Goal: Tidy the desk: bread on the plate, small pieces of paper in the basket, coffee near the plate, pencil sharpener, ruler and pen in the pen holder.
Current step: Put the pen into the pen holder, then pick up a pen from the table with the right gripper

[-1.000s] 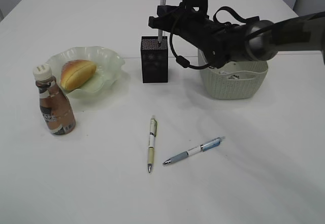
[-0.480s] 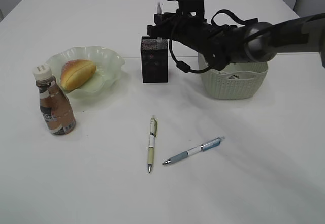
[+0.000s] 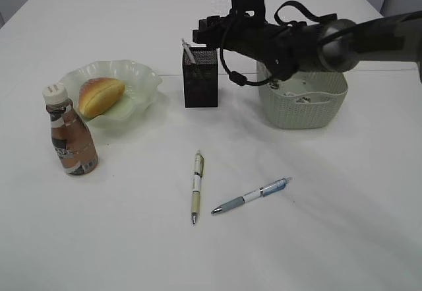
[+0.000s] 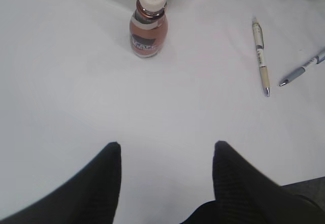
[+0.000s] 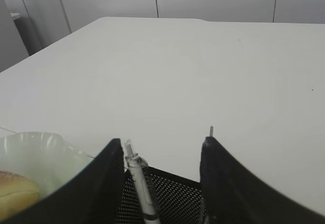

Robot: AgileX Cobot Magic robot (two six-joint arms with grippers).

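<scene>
the pen holder (image 3: 200,78) stands mid-bench with a grey pen (image 3: 188,51) leaning in it, top tilted left. the right end effector (image 3: 206,32) hangs just above the holder, jaws apart, gripping nothing; the pen stands free between them. the bread (image 3: 100,96) lies in the plate (image 3: 142,80), left of the holder. the coffee (image 3: 70,131) stands upright just in front of the plate's left edge. the basket (image 3: 303,106) sits right of the holder, with pale scraps inside, partly hidden by the arm. two more pens lie on the bare bench (image 3: 316,225) in front: a white one (image 3: 197,185) and a blue one (image 3: 251,195), close together but apart.

the right wrist view looks down into the holder's mesh mouth (image 5: 172,196) and shows the pen clear of both fingers (image 5: 101,183). the left wrist view shows the left end effector (image 4: 166,150) spread wide over empty bench, well short of the coffee and the loose pens.
</scene>
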